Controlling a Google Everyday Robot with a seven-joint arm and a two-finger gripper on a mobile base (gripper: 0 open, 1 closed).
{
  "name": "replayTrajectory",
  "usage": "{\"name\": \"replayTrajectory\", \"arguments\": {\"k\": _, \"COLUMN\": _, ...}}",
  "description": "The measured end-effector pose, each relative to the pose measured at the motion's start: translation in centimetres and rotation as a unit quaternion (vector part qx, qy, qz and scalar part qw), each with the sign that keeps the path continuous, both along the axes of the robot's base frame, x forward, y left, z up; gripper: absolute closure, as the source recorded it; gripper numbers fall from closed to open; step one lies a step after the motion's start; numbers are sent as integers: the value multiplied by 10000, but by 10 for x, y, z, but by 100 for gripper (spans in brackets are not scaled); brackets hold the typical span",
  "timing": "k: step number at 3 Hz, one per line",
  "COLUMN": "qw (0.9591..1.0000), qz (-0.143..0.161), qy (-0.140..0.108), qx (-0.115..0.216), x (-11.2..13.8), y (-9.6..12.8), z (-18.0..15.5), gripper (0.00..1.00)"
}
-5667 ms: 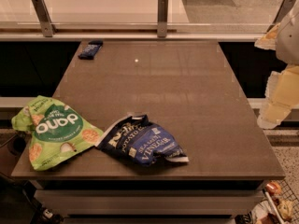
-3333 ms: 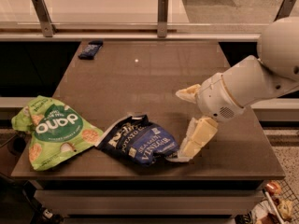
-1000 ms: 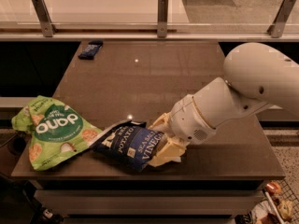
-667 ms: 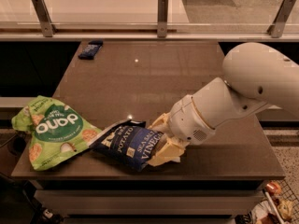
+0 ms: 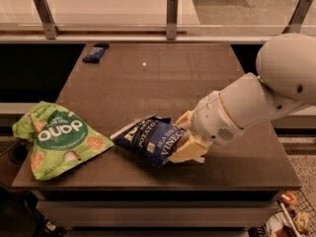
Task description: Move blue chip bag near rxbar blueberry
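One gripper (image 5: 181,138) is at the near right of the table (image 5: 163,83), clamped on the right end of the blue chip bag (image 5: 148,137). The bag is near the front edge, with that end tipped up. The rxbar blueberry (image 5: 95,53) is at the far left corner, well apart. To do it well, lift clear, hold the slick foil firm, carry far-left and set down beside the bar, not on it. The green snack bag (image 5: 61,137) is near left. No bins on the table; both bags are closed, contents hidden.
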State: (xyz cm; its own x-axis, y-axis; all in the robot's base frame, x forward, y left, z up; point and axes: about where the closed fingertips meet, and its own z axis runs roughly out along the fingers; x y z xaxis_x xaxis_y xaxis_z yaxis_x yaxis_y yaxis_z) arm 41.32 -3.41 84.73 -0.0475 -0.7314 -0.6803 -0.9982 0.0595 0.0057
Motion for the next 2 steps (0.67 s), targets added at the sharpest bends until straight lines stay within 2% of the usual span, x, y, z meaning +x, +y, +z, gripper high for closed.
{"name": "replayTrajectory", "arguments": {"k": 1, "qw": 9994, "qz": -290, "qy": -79, "qx": -157, "x": 19, "y": -27, "z": 21, "gripper": 100}}
{"name": "replayTrajectory", "arguments": {"k": 2, "qw": 9987, "qz": -405, "qy": -147, "qx": -283, "x": 44, "y": -49, "z": 43, "gripper": 100}}
